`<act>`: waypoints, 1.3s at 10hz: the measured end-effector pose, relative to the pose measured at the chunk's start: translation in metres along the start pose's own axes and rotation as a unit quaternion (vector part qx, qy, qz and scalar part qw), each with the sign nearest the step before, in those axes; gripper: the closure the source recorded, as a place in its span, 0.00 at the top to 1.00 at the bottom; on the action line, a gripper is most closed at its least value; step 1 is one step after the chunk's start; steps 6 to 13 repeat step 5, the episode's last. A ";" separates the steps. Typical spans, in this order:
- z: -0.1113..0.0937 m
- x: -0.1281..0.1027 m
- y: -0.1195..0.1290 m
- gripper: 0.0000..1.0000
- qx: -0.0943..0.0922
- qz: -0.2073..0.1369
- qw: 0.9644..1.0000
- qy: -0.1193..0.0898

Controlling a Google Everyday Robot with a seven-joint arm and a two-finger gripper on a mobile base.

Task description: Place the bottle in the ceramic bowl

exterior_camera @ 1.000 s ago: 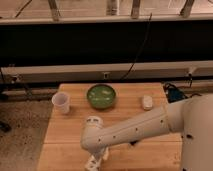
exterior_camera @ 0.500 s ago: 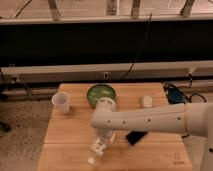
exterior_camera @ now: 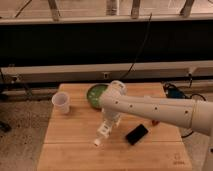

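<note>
The table point(exterior_camera: 65, 145), a pale wooden top, carried everything in view. The single arm point(exterior_camera: 160, 109) reached in from the right edge, crossed above the middle of the table and bent down at its wrist near the table's centre. The bowl point(exterior_camera: 94, 94), round and green, stood at the far middle of the table, its right part hidden behind the wrist. The cup point(exterior_camera: 61, 102), translucent white, stood well to the left of the bowl. A flat black object point(exterior_camera: 136, 134) lay on the wood to the right of the gripper.

The gripper point(exterior_camera: 106, 128) hung below the wrist, on the near side of the bowl. The bottle point(exterior_camera: 102, 132) appeared held in it, lifted off the wood and tilted, with its small white end point(exterior_camera: 96, 142) pointing down and toward the near left; whether the fingers pinched it firmly could not be made out, though nothing else supported it.

The governing relation: the bowl lay beyond the gripper, slightly to its left, close by but not beneath it. The bottle's long axis ran from upper right to lower left, so its low end pointed away from the bowl. The transfer would therefore call for a short carry away from the camera, with that low end kept above the rim.
</note>
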 end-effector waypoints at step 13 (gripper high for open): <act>0.015 0.094 -0.030 0.04 0.018 0.024 1.000 -0.001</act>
